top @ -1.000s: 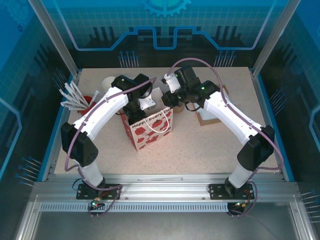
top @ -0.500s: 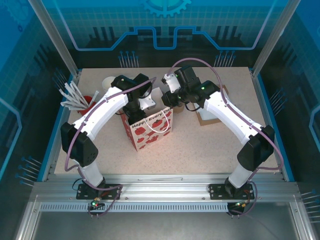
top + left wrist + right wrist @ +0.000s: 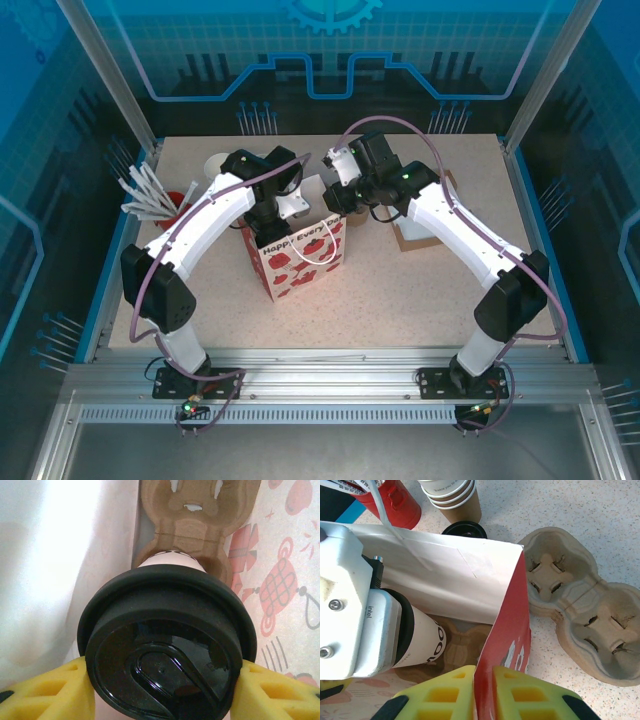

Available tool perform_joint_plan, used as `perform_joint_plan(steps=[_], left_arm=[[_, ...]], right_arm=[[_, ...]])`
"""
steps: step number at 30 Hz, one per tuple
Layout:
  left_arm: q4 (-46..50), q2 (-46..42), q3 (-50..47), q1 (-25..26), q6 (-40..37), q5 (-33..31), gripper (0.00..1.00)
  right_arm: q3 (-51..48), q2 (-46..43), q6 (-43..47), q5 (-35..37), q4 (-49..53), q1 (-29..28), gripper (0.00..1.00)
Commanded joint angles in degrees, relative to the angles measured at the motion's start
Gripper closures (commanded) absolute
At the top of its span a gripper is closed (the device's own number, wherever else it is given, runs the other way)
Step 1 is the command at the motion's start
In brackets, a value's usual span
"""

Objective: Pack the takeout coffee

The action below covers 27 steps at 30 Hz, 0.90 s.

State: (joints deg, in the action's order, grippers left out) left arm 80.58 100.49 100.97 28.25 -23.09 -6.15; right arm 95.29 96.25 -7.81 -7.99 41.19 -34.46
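Nothing moved since earlier | takeout coffee grasped by left end effector, carrier at 12 o'clock | bag wall clenched by right end effector

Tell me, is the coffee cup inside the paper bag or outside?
Inside: walls of the paper bag surround the coffee cup, a tray lies beneath, and the left fingers grip the lid.

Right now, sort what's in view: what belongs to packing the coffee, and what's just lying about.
Job: coffee, held by left end effector; bag, its wall pinched by right end effector; carrier inside the bag.
Lying about: spare carrier on the table; stacked cups; red cup; loose black lid.
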Motion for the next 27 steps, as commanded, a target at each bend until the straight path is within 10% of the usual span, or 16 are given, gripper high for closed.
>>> perform_joint_plan(steps=[1,27], left_arm=[[-0.5,-0.5,-1.1,-0.6,-1.6,1.6,0.55],[-0.2,-0.3,-0.2,-0.6,-5.2,1.7,0.54]], right_arm=[[0.9,0.7,0.8,-0.9,1.4,0.3,0.82],[2.3,1.7,2.1,-0.8,2.8,0.0,0.82]])
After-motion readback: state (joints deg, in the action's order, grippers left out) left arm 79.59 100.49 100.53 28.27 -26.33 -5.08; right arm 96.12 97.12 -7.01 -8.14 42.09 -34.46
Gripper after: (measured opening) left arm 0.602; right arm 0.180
